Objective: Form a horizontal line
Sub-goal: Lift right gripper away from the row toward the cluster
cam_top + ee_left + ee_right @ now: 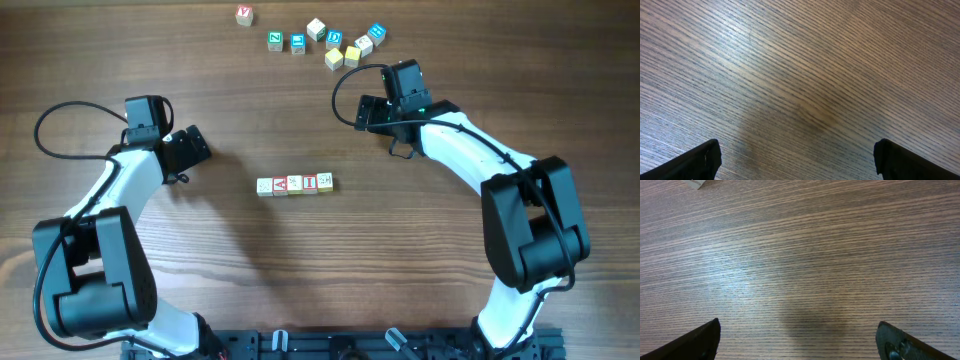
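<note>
Task looked done: the horizontal line (294,184), five small pale wooden cubes with red letters mid-row, sat straight and touching on the desk (450,300), between the two hands and apart from each. Left hand (195,147) and right hand (370,112) were both spread wide, grasping nothing, over bare streaky wood grain. Loose blue-lettered and plain yellow cubes (330,42) lay scattered just beyond the right hand; judging by this, nothing was left to add.
</note>
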### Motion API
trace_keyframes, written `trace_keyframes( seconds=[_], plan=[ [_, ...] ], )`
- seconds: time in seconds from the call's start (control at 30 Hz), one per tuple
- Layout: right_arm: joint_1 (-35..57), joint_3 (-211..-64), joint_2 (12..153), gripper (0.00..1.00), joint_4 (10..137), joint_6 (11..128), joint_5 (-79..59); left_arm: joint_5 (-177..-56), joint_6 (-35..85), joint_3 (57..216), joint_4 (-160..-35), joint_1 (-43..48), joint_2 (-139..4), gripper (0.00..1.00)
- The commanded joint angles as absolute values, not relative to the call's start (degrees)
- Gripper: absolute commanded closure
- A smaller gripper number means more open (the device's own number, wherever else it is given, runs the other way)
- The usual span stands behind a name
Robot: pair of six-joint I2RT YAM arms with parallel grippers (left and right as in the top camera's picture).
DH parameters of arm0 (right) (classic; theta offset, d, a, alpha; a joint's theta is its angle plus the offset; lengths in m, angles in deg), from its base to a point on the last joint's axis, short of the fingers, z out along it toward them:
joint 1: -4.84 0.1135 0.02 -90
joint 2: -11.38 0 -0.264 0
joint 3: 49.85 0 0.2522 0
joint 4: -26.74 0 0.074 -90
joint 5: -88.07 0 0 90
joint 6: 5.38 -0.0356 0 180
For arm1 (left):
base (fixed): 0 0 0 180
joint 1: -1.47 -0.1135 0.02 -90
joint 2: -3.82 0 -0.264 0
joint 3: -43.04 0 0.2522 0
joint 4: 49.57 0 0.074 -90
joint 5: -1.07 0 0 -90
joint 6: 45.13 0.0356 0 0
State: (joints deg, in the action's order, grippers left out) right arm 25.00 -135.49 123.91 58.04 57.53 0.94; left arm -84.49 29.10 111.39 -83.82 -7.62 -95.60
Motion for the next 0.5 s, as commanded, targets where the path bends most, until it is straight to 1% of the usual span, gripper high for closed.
trace_keyframes(
  seconds=[0.0, 0.13, 0.23, 0.47],
  plan=[
    [25.1, -135.5, 124.4, 0.00, 57.8, 58.0, 1.9, -84.8, 29.0, 111.6, -83.7, -7.8, -95.6, 0.00],
    [25.1, -135.5, 124.4, 0.00, 57.8, 58.1, 1.9, -84.8, 29.0, 111.5, -83.7, -7.8, -95.6, 0.00],
    [25.1, -135.5, 124.4, 0.00, 57.8, 58.1, 1.9, -84.8, 29.0, 111.4, -83.7, -6.9, -92.7, 0.00],
    [25.1, -135.5, 124.4, 0.00, 57.8, 58.1, 1.9, -84.8, 29.0, 111.4, -83.7, 3.9, -72.7, 0.00]
  ],
)
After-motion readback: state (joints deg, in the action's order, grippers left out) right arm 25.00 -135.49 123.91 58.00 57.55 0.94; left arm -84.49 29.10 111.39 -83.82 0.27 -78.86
